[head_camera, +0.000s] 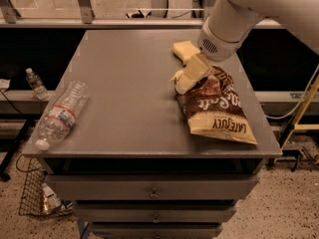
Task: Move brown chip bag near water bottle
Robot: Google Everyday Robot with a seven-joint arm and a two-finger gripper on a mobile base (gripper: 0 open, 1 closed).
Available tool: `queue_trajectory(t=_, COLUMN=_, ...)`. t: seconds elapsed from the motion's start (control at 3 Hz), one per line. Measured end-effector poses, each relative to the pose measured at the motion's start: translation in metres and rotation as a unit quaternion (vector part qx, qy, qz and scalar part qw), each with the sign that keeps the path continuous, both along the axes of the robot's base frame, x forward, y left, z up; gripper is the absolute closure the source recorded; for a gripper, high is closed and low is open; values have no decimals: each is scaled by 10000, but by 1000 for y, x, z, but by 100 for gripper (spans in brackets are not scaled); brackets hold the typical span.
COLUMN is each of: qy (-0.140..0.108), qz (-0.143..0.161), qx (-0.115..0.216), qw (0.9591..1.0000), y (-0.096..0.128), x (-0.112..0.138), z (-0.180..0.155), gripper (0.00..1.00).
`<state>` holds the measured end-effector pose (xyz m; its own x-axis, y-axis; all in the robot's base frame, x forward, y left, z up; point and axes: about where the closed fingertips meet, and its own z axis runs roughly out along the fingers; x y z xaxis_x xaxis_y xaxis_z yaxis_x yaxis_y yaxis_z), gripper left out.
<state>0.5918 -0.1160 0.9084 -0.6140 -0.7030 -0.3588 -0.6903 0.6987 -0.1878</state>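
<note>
The brown chip bag (217,107) lies flat on the right side of the grey table (129,73), its cream-yellow end toward the front edge. My gripper (185,78) reaches down from the upper right on a white arm and sits at the bag's far left corner, touching or just above it. The water bottle (60,115) lies on its side at the table's front left edge, with its white cap pointing toward the front. A wide stretch of tabletop separates bag and bottle.
A yellow sponge (183,49) lies just behind the gripper. A small clear bottle (36,83) stands on a ledge left of the table. A wire basket (34,193) sits on the floor at lower left. Drawers (152,193) run below the tabletop.
</note>
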Motion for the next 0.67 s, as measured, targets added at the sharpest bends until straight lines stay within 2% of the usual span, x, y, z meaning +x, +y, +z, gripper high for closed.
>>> queue_trajectory(t=0.33, qy=96, qz=-244, qx=-60, qw=9996, y=-3, x=16, z=-14, gripper=0)
queue_trajectory(t=0.67, qy=196, qz=-435, qx=-132, qw=9988, y=-7, x=25, z=-28, gripper=18)
